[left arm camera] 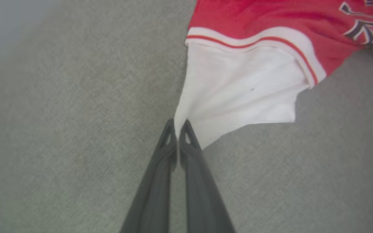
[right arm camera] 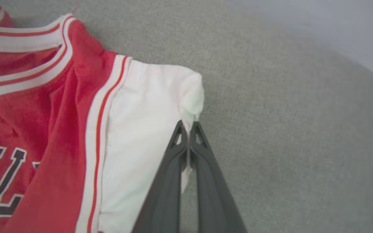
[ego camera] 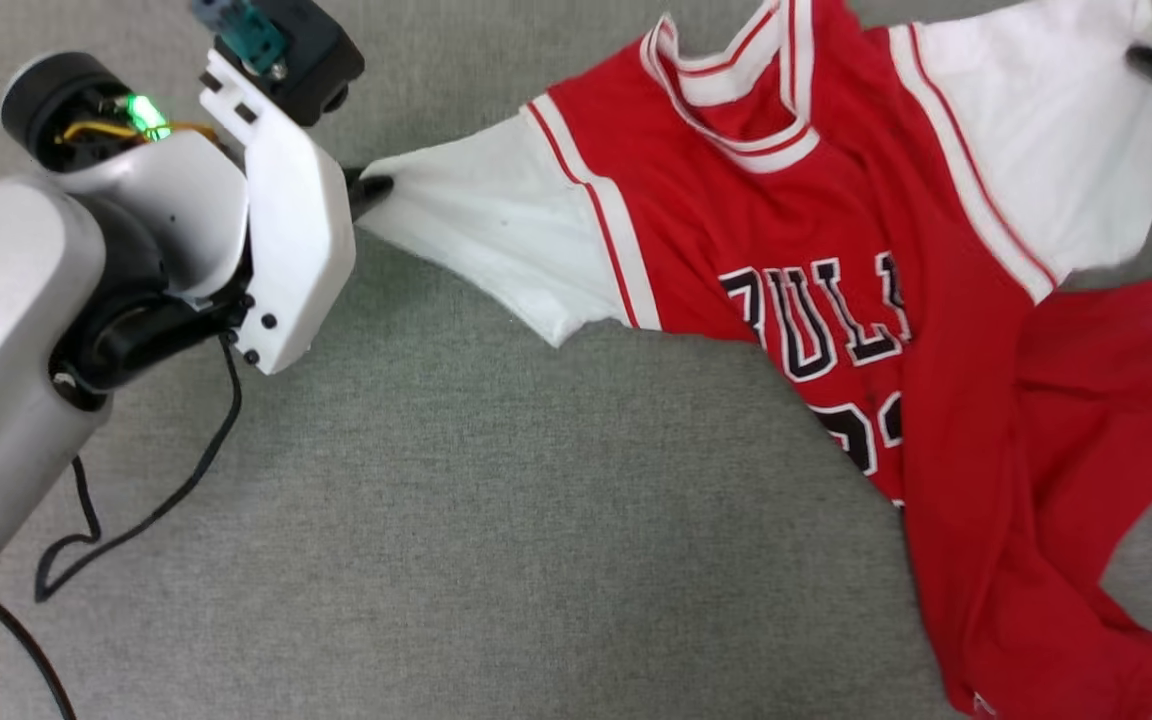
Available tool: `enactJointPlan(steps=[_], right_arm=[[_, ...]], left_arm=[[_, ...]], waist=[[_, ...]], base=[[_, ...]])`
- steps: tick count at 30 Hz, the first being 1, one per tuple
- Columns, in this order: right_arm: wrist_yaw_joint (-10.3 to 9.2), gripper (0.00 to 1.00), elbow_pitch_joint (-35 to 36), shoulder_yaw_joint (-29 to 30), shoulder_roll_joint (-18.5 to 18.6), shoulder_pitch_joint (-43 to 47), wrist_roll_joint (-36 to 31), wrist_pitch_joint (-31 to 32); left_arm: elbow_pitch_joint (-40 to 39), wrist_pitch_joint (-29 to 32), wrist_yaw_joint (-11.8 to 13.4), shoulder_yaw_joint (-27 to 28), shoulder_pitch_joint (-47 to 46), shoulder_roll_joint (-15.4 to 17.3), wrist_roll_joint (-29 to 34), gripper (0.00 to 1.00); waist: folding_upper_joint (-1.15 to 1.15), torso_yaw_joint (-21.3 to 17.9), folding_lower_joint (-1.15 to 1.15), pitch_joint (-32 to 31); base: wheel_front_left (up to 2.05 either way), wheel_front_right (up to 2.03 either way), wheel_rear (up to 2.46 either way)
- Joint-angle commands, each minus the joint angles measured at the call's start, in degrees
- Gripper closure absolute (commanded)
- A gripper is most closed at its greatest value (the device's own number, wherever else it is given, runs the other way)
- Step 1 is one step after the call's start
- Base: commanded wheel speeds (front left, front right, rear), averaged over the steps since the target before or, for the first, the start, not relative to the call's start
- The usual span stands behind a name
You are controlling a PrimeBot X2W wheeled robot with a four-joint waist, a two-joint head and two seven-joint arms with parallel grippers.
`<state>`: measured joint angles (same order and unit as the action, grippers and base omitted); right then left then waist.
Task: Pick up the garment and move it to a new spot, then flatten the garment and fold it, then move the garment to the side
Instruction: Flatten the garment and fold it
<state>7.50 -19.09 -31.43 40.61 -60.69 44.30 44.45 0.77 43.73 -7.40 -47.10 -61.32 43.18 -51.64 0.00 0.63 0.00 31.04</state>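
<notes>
Red jersey-style T-shirt (ego camera: 936, 300): white short sleeves, red-and-white striped trim at collar and shoulders, black white-outlined letters and digits on chest. Beneath shirt: plain grey woven cloth surface (ego camera: 496, 520). Left of shirt: white plastic robot arm (ego camera: 286, 230), black cable (ego camera: 233, 395), green indicator light (ego camera: 144, 112).

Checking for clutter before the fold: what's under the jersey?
Grey fabric surface shows all around the garment, with no bulge visible beneath it. The red hem part is folded over the front, hiding part of the number and whatever lies under it.
</notes>
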Motion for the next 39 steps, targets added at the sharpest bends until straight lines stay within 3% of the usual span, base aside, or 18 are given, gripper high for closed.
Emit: enactJointPlan(steps=[1, 8, 16, 27, 39], right_arm=[[-0.02, 1.00, 1.09, -0.60, 1.18, -0.95, -0.06, -2.09], [-0.02, 1.00, 5.19, -1.99, 4.91, -3.49, 0.47, -10.87], [-0.03, 1.00, 6.44, -2.14, 5.13, -10.51, -1.06, -15.42], [-0.03, 1.00, -3.14, -1.10, -1.90, -29.74, -11.37, -20.64], [-0.03, 1.00, -17.10, 0.51, -9.69, -47.80, -21.28, -30.44]], left_arm=[[-0.51, -1.64, -0.02, 0.53, -0.29, 0.52, -0.20, 1.00], [-2.09, -7.08, -0.02, 2.67, -3.18, 3.20, 0.26, 1.00], [0.33, -12.91, 0.16, 6.43, -10.83, 1.74, 1.92, 1.00], [11.32, -20.47, 0.35, 10.86, -28.22, -3.75, 8.31, 1.00], [25.04, -29.00, 0.06, 11.17, -46.68, -9.49, 12.24, 1.00]], waist=[[0.00, -0.86, 0.00, -2.81], [0.00, -1.61, 0.00, -7.21], [0.00, -2.08, 0.00, -7.72], [0.00, -1.83, 0.00, -3.21], [0.00, -1.58, 0.00, 1.76]], base=[[0.00, 0.00, 0.00], [0.00, 0.00, 0.00], [0.00, 0.00, 0.00], [0.00, 0.00, 0.00], [0.00, 0.00, 0.00]])
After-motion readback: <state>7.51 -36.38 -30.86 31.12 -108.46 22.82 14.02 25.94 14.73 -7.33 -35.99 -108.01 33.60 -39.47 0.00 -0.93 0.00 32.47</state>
